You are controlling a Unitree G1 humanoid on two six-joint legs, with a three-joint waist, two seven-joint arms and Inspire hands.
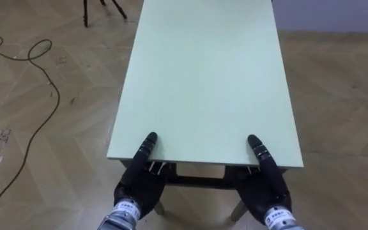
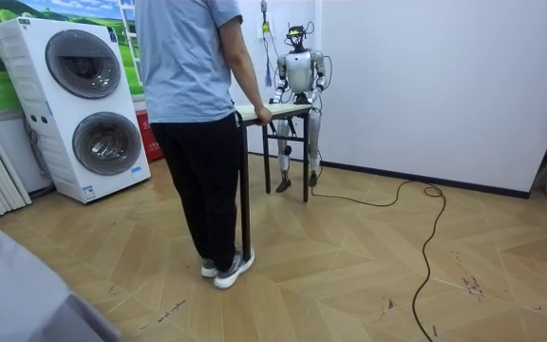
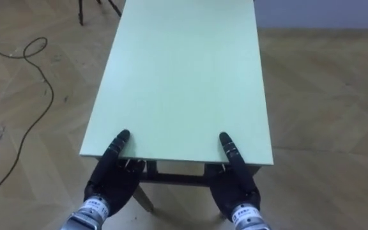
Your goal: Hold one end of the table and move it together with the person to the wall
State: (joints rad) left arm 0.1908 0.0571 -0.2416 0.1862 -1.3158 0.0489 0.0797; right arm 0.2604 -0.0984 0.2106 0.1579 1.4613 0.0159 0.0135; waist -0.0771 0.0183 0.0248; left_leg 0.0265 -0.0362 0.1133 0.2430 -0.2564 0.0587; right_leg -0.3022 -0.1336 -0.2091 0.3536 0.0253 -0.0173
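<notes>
We pinch the table's (image 1: 203, 76) near edge with left hand (image 1: 139, 182) and right hand (image 1: 265, 183), thumbs on top; a person (image 2: 193, 114) holds the far end.

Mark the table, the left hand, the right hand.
table (image 1: 203, 76): left eye view, bare green top.
left hand (image 1: 138, 186): left eye view, palm part below the edge.
right hand (image 1: 262, 191): left eye view, palm part below the edge.

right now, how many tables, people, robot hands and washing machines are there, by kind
table: 1
person: 1
robot hands: 2, left hand and right hand, both at the table's near edge
washing machines: 2, top washing machine stacked on bottom washing machine
total: 6
</notes>
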